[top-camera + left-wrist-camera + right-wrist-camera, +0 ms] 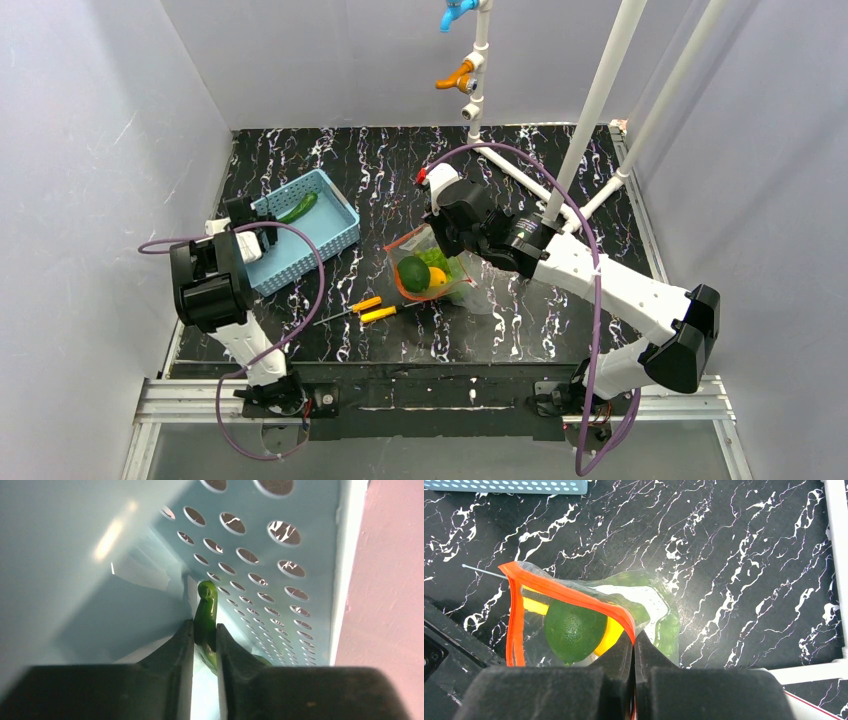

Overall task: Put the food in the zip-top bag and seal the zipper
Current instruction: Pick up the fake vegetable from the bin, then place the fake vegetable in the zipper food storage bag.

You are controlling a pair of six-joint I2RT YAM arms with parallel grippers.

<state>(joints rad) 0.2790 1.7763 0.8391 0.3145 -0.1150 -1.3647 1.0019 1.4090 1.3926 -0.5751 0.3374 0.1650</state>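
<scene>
In the left wrist view my left gripper (205, 632) is inside the light blue basket (280, 540), its jaws shut on a long green vegetable (206, 610) whose tip sticks out ahead of the fingers. From above, that vegetable (298, 207) lies in the basket (335, 230) beside the left gripper (268, 228). The clear zip-top bag (659, 610) lies mid-table with its mouth held open. Inside are a dark green oval fruit (573, 630), a yellow piece (613, 632) and light green pieces (455, 268). My right gripper (633, 636) is shut on the red-orange zipper (569, 594) at one corner.
Two orange-handled screwdrivers (365, 310) lie just left of the bag (435, 272). A white pipe frame (590, 120) with blue and orange taps stands at the back right. The black marbled table (500, 330) is walled on three sides.
</scene>
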